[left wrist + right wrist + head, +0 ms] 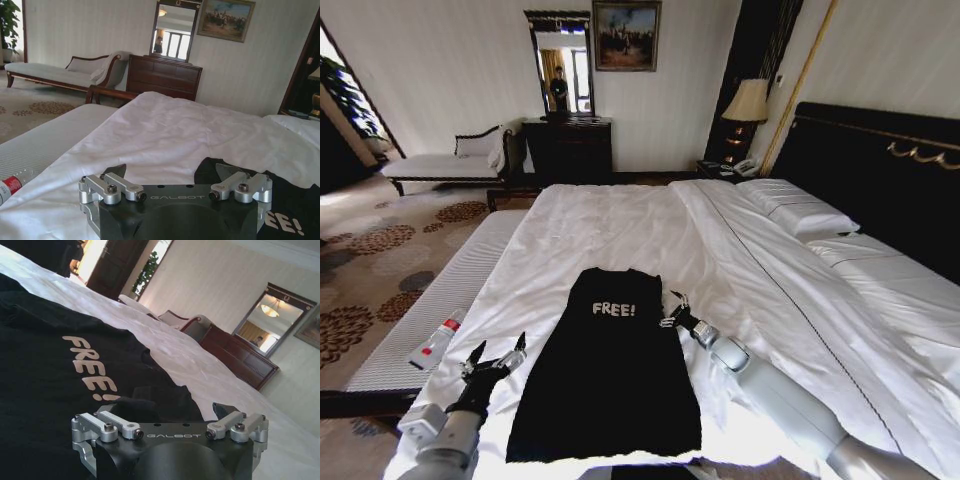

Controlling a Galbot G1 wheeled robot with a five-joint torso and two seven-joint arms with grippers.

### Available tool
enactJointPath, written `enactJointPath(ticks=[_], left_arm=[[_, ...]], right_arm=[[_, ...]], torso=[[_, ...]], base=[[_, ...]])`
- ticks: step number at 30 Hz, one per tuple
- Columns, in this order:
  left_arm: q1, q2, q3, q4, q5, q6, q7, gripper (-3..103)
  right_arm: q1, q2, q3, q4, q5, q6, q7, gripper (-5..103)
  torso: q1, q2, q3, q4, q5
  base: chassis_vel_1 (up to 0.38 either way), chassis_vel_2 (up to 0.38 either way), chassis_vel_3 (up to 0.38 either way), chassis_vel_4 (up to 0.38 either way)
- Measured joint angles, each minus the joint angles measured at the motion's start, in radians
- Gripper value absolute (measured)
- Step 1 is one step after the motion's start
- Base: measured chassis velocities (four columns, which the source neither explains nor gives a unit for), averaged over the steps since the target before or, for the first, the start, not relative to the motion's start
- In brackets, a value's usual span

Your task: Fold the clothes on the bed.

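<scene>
Nearest the robot, the black T-shirt [605,375] lies flat on the white sheet at the foot end of the bed [620,225], folded into a long narrow panel with its sleeves tucked out of sight, the collar end pointing toward the far side and the white "FREE!" lettering [614,309] reading upright across the chest. The left gripper [498,356] hovers just beside the shirt's left edge, low over the sheet, its fingers spread and holding nothing; in the left wrist view the same gripper [172,172] sits with its jaws apart above the white bedding, with the black shirt [295,210] just off to one side. The right gripper [671,310] is at the shirt's right edge, level with the lettering, fingers spread wide; in the right wrist view this gripper [170,407] has one fingertip over a raised fold of the black fabric [45,375] and the other over the sheet, not closed on the cloth. On the striped bench at the bed's left side lies a plastic bottle [436,340] with a red label. Farther off, white pillows [798,208] rest against the black headboard [880,160], and beyond the bed stand a dark dresser [568,148] under a mirror [560,62], and a chaise [450,162] along the wall.
</scene>
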Motion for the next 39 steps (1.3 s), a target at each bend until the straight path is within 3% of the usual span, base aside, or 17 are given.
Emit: enactJointPath(ticks=[6,25,29,34,36,39], left_arm=[[0.002,-0.005,0.005,0.000,0.008,-0.003,0.003,100],[0.004,-0.010,0.004,0.001,0.021,-0.005,0.002,100],[-0.019,-0.007,0.045,0.011,0.064,0.004,-0.015,100],[-0.079,0.035,0.168,0.053,0.156,0.016,-0.019,100],[-0.085,0.042,0.178,0.059,0.159,0.018,-0.019,100],[-0.137,0.098,0.240,0.124,0.177,0.022,-0.017,100]], right_arm=[[-0.014,-0.016,0.014,0.007,-0.125,0.076,-0.014,100],[0.031,0.014,0.002,-0.034,-0.106,0.032,0.018,100],[-0.052,0.008,0.106,0.013,-0.024,0.000,0.032,100],[-0.208,0.002,0.304,0.117,0.106,-0.067,0.066,100],[-0.226,0.003,0.320,0.129,0.121,-0.075,0.070,100],[-0.351,0.029,0.418,0.203,0.190,-0.105,0.113,100]], torso=[[0.000,0.000,0.000,-0.0001,0.0001],[0.000,0.000,0.000,0.0002,0.0000],[0.000,0.000,0.000,0.0002,-0.0004],[0.000,0.000,0.000,-0.0003,-0.0004],[0.000,0.000,0.000,-0.0003,-0.0001],[0.000,0.000,0.000,0.0002,-0.0001]], base=[[0.000,0.000,0.000,0.000],[0.000,0.000,0.000,0.000],[0.000,0.000,0.000,0.000],[0.000,0.000,0.000,0.000],[0.000,0.000,0.000,0.000],[0.000,0.000,0.000,0.000]])
